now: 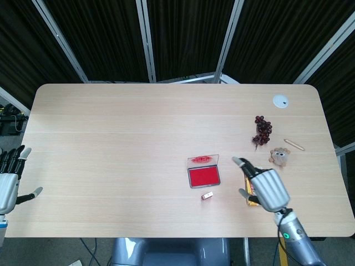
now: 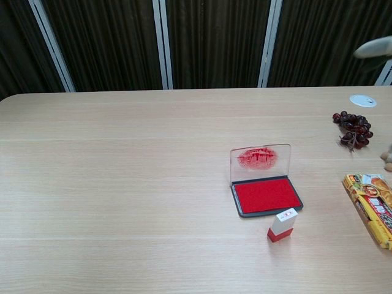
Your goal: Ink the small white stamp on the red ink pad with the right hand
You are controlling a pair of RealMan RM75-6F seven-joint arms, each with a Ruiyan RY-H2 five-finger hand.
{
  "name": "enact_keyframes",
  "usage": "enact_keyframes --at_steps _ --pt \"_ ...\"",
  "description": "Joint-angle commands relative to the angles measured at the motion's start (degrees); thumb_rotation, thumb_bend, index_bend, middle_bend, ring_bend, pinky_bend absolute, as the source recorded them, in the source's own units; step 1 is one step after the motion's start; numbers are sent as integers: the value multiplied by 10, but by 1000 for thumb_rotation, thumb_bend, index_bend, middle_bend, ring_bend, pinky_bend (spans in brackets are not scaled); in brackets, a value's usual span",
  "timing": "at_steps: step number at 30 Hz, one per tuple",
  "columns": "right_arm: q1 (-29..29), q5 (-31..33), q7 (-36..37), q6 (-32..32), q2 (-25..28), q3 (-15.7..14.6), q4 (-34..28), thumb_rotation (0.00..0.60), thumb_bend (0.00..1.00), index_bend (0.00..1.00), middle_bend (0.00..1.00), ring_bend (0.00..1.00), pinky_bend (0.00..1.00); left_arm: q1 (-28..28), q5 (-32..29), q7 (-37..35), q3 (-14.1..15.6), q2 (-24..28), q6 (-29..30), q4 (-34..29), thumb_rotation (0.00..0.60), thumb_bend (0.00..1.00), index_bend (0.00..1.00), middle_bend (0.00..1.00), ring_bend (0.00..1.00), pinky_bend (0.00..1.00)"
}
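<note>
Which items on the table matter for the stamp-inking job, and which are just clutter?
Job:
small white stamp, standing on the table by the pad
red ink pad, lid open
right hand, open, holding nothing

Clutter:
grapes
snack pack
small plush toy
thin wooden stick

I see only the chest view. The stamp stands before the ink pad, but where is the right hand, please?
Observer: The right hand is raised right of the red ink pad, holding nothing, fingers apart.
Operator: Is it over something?
Observer: Over the snack packet, mostly covering it.
Operator: And the left hand?
Observer: The left hand is beyond the table's left edge, open.
</note>
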Motion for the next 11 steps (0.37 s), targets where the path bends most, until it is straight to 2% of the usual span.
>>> enact_keyframes --at_steps 1,2,4,6,11 --pt "-40 16 32 26 46 -10 -21 600 0 0 0 104 284 3 7 -6 3 5 6 -2 600 0 0 0 0 0" --pt "-46 21 34 28 53 -11 -20 600 0 0 0 36 159 4 11 -9 3 7 9 -3 600 0 0 0 0 0" --pt "-56 29 26 32 61 -11 -13 600 0 0 0 0 32 8 16 -14 4 10 17 -4 600 0 0 0 0 0" --pt "-63 37 13 31 65 -10 -8 600 0 0 0 0 0 11 20 -17 5 12 23 -5 600 0 0 0 0 0" --pt "-76 61 -14 19 70 -7 -10 600 0 0 0 0 0 16 28 -19 7 16 33 -8 600 0 0 0 0 0"
